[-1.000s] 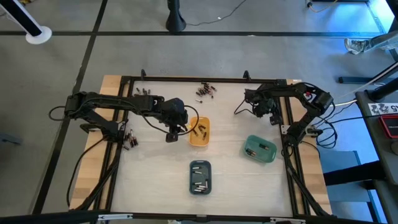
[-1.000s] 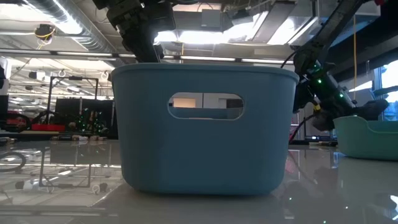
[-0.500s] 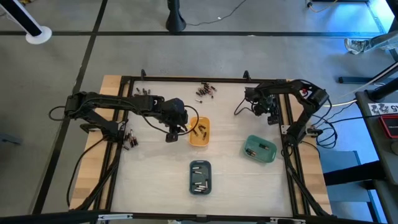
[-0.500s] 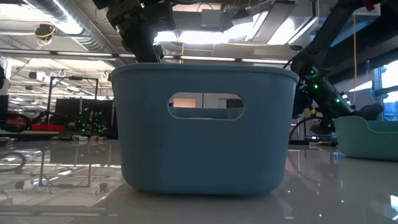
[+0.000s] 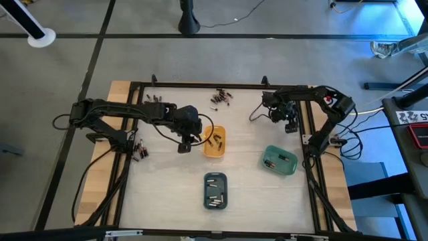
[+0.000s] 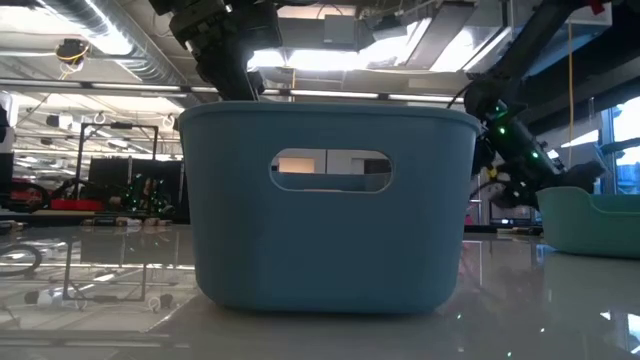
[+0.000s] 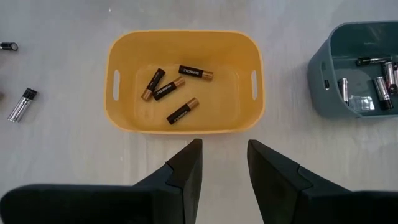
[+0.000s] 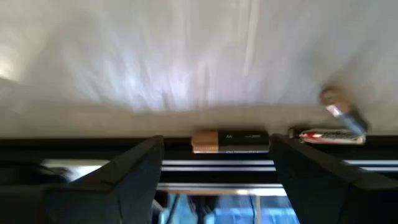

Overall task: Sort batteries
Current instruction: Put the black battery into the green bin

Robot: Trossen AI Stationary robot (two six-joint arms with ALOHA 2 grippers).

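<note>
One battery [image 8: 230,140] decides our coming move: a dark cell with a copper-coloured end, lying just ahead of our right gripper [image 8: 214,171], between its two fingers [image 8: 127,171] and centred in the gap. Its long axis runs across that gap, from one finger toward the other, so we judge the claw would want turning before it closes, or it will catch the cell by its ends. Our right jaws stand mostly open and hold nothing. The cell rests against the dark frame rail [image 8: 199,142] at the table's far right edge, with a silvery, red-marked one [image 8: 326,135] just beside it and a third [image 8: 341,111] a little farther along. Our right arm is plainly the nearer one.

Farther off, our left gripper [image 7: 224,163] hovers near the orange tray [image 7: 184,37], jaws partly open and empty. Four dark, copper-tipped cells [image 7: 179,93] lie in that tray. Silvery cells [image 7: 376,87] lie in the slate-blue tray [image 7: 317,78] beyond. More loose cells [image 5: 220,98] wait along the far edge.
</note>
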